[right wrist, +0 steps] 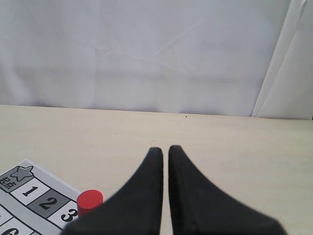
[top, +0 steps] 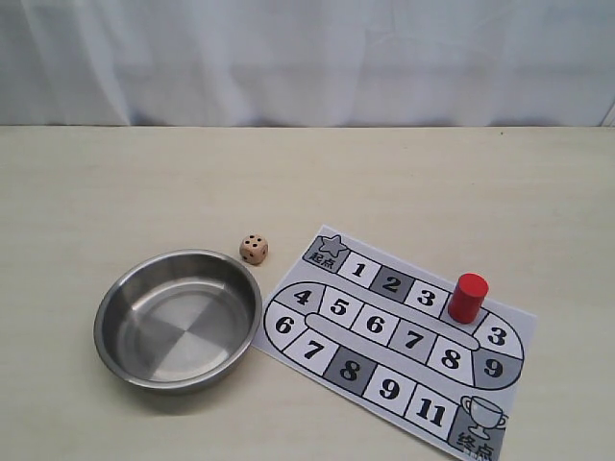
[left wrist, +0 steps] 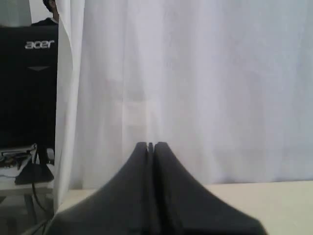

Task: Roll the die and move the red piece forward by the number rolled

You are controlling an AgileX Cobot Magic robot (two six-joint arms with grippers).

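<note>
The die (top: 254, 249), a pale tan wooden cube with black pips, rests on the table between the steel bowl and the board's start corner. The red piece (top: 469, 297) stands upright on the paper board (top: 384, 338), on the square just past the 3 in the top row. It also shows in the right wrist view as the red piece (right wrist: 90, 200), on the board (right wrist: 29, 195). Neither gripper appears in the exterior view. My left gripper (left wrist: 150, 146) is shut and empty, facing a white curtain. My right gripper (right wrist: 165, 149) is shut with a hairline gap, holding nothing, and sits off to the side of the red piece.
A round steel bowl (top: 179, 317) sits empty at the left of the board, almost touching its edge. A white curtain (top: 307, 58) backs the table. A black monitor (left wrist: 28, 83) stands beyond the table's end in the left wrist view.
</note>
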